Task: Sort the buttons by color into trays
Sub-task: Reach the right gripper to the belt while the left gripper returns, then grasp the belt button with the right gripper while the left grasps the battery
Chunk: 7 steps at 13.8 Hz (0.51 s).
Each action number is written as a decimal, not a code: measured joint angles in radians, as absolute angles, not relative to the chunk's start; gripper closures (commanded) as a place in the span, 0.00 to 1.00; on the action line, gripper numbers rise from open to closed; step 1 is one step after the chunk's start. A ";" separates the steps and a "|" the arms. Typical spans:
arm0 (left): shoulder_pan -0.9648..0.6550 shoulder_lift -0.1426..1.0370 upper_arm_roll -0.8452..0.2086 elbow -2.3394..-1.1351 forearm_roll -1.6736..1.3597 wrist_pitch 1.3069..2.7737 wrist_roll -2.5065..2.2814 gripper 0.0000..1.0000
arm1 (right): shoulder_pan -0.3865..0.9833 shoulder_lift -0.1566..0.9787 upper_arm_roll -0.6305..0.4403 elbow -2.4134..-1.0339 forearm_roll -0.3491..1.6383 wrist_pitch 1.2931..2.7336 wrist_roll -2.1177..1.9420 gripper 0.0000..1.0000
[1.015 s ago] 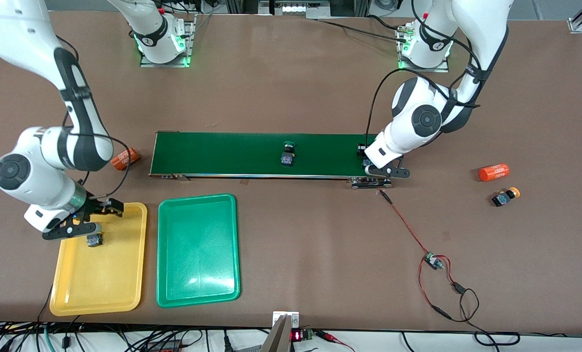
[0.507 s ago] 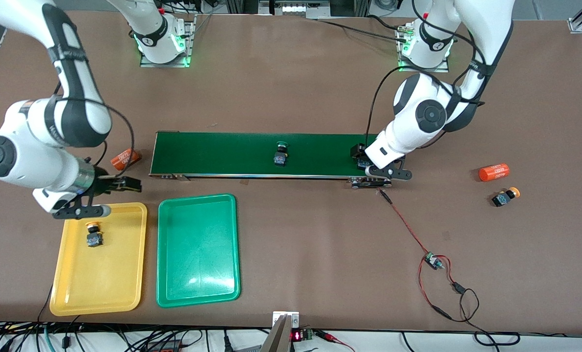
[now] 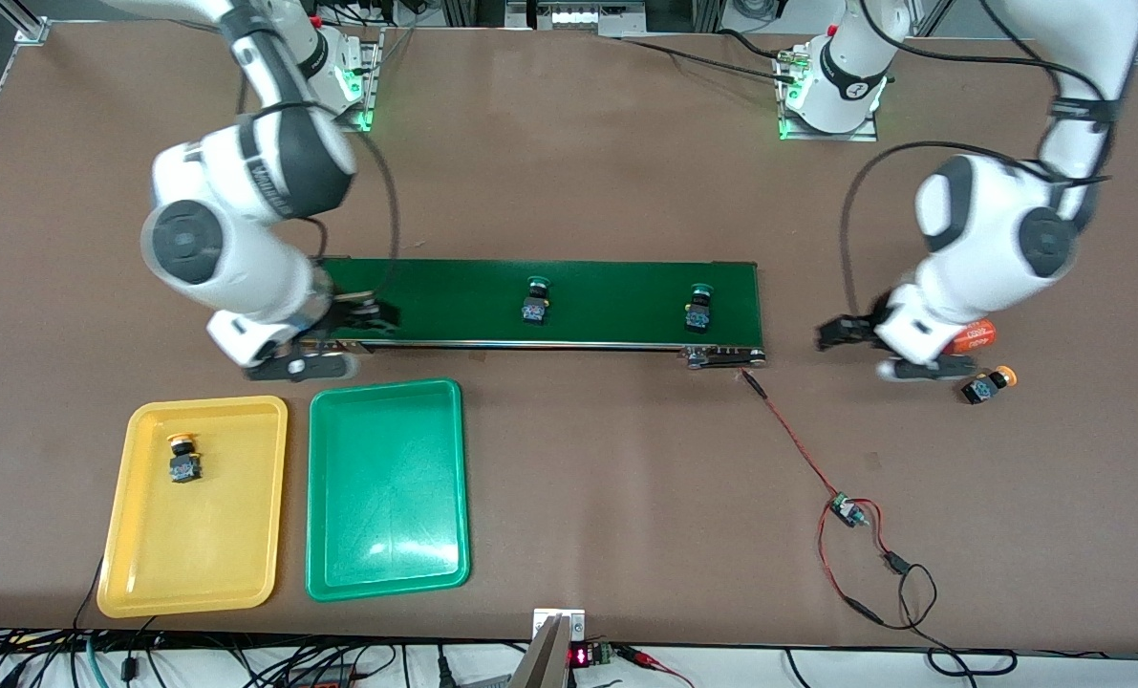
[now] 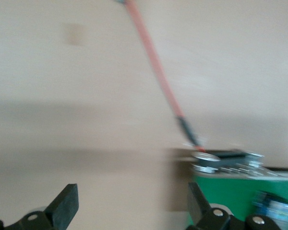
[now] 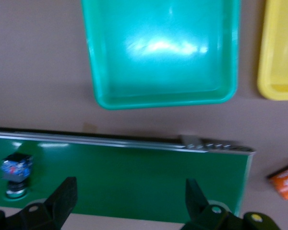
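The left pincer (image 3: 850, 352) has dropped a green button (image 3: 698, 307) on the belt (image 3: 616, 301) and swung, open, beside the orange button (image 3: 987, 385). The right pincer (image 3: 339, 339), open and empty, has left the yellow tray (image 3: 139, 573) for the belt's end; the green tray (image 3: 387, 564) lies just below, with bare tabletop (image 3: 626, 497) around.

We can read almost nothing here. The orange cylinder (image 3: 976, 334) by the left arm's end of the table carries white print, but most of it sits under the arm and we cannot make out the letters. A small red display (image 3: 579, 656) glows at the table's edge nearest the front camera, and its digits are too small for us to read.
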<state>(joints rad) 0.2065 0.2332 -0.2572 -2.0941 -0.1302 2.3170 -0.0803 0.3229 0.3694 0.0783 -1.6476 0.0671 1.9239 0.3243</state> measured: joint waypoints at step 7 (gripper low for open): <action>0.404 0.296 -0.255 -2.096 0.010 2.316 0.036 0.00 | 0.485 0.456 0.051 -1.647 0.088 1.983 0.508 0.00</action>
